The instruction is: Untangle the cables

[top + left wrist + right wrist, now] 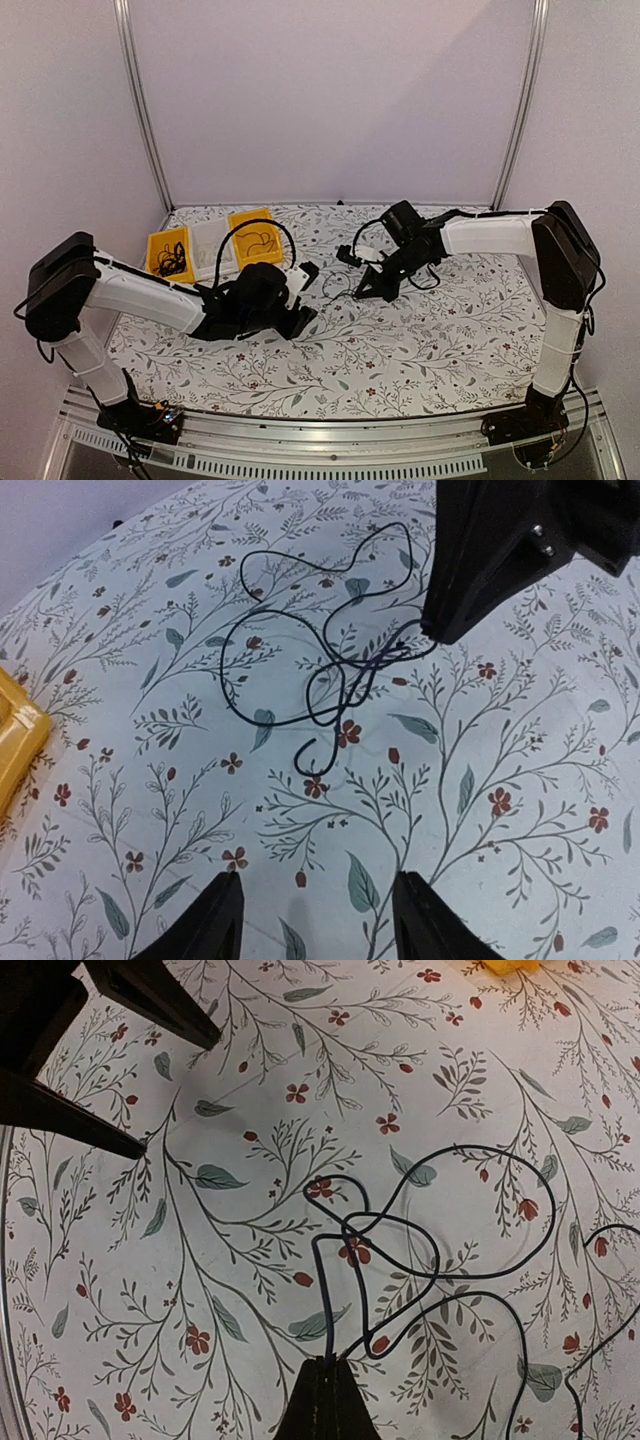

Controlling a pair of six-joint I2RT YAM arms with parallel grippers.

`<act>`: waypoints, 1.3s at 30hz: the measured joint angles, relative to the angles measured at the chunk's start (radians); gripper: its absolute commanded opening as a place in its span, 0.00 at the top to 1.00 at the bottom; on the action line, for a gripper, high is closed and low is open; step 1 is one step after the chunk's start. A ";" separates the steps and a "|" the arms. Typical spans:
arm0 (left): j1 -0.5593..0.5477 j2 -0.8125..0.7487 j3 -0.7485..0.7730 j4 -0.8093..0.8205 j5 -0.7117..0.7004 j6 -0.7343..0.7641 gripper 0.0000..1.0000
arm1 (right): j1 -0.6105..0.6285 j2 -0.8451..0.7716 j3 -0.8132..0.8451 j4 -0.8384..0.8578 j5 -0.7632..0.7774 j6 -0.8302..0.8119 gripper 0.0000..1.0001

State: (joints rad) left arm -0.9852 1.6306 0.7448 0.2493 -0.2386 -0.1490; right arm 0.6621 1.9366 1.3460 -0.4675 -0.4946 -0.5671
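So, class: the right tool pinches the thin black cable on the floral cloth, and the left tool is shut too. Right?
No: the left tool is open and empty, as the left wrist view shows. The right tool does pinch the cable on the floral cloth.

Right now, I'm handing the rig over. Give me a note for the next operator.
Left gripper: open, empty, above the floral tablecloth, short of the cables.
Right gripper: shut on a strand at the tangle's edge.
Cables: one loose tangle mid-table; more black wires lie in the yellow bins, back left.
Done: some wires binned, it seems.
To do: this tangle is not yet separated.
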 measured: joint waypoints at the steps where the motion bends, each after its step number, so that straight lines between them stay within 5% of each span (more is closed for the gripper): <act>1: 0.010 0.033 0.019 0.005 0.015 0.019 0.51 | 0.000 0.000 -0.003 0.000 -0.002 -0.001 1.00; 12: 0.095 0.279 0.182 0.057 0.187 0.150 0.59 | 0.000 0.000 -0.008 -0.001 -0.017 -0.003 1.00; 24: 0.106 0.368 0.235 0.085 0.266 0.188 0.98 | 0.000 0.000 -0.008 -0.001 -0.016 -0.006 1.00; 28: 0.117 0.366 0.231 0.106 0.264 0.182 1.00 | -0.002 0.000 -0.008 -0.001 -0.015 -0.006 1.00; 33: 0.144 0.253 0.128 0.106 0.195 0.159 1.00 | -0.028 0.000 -0.008 -0.001 -0.015 -0.006 1.00; 39: 0.212 -0.142 -0.034 0.065 0.070 0.102 1.00 | -0.107 0.000 -0.009 0.000 -0.015 -0.005 1.00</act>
State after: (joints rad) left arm -0.7727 1.4891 0.7109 0.3145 -0.1688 -0.0471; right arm 0.5549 1.9366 1.3373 -0.4675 -0.5095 -0.5720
